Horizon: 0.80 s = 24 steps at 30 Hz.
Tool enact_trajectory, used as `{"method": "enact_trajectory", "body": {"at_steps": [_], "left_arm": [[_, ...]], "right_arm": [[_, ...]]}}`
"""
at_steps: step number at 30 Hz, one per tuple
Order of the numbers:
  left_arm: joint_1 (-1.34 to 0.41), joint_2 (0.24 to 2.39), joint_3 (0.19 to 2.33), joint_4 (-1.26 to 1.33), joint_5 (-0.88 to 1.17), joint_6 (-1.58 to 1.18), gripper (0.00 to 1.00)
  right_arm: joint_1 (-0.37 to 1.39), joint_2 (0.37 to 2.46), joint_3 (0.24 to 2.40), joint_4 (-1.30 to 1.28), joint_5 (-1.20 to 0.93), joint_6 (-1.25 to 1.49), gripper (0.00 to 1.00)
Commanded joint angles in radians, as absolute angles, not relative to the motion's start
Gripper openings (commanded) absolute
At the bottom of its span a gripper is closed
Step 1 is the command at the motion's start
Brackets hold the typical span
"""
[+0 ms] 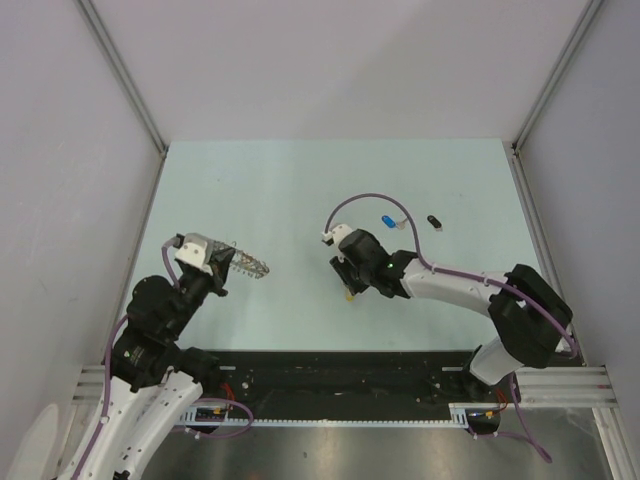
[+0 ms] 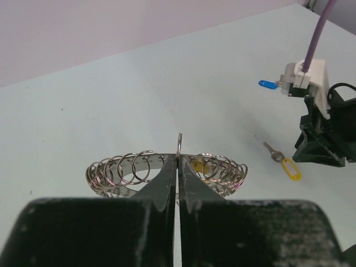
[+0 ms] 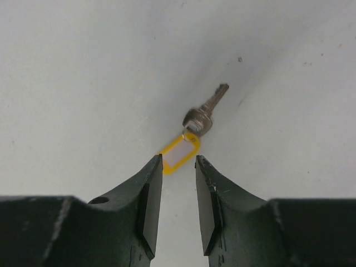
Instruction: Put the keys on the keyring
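My left gripper (image 2: 178, 161) is shut on the keyring (image 2: 128, 167), a silvery ring of coiled wire loops, and holds it off the table; the top view shows it (image 1: 250, 264) at the left. The yellow key (image 3: 181, 151) lies on the table with its silver blade pointing away. My right gripper (image 3: 178, 159) is open just above it, its fingertips on either side of the near end of the yellow tag. The yellow key also shows in the left wrist view (image 2: 290, 168). The blue key (image 1: 387, 220) and the black key (image 1: 434, 222) lie beyond the right gripper.
Grey walls with metal rails close the pale table (image 1: 300, 190) on three sides. A purple cable (image 1: 365, 200) loops over the right wrist. A black rail runs along the near edge (image 1: 340, 375).
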<state>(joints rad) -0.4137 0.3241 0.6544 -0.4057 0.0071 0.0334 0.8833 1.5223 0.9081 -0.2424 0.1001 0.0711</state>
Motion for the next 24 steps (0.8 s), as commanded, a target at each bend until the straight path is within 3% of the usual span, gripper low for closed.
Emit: {"method": "enact_trajectory", "body": {"at_steps": [1,24], "left_arm": [[-0.402,0.308,0.663,-0.342,0.017,0.028,0.01],[-0.402,0.305,0.661,-0.342,0.035,0.026,0.02]], "right_arm": [[0.920,1.609,1.034,-0.339,0.227,0.092,0.35],[1.017,1.864,1.203,-0.434,0.474,0.155,0.26]]}}
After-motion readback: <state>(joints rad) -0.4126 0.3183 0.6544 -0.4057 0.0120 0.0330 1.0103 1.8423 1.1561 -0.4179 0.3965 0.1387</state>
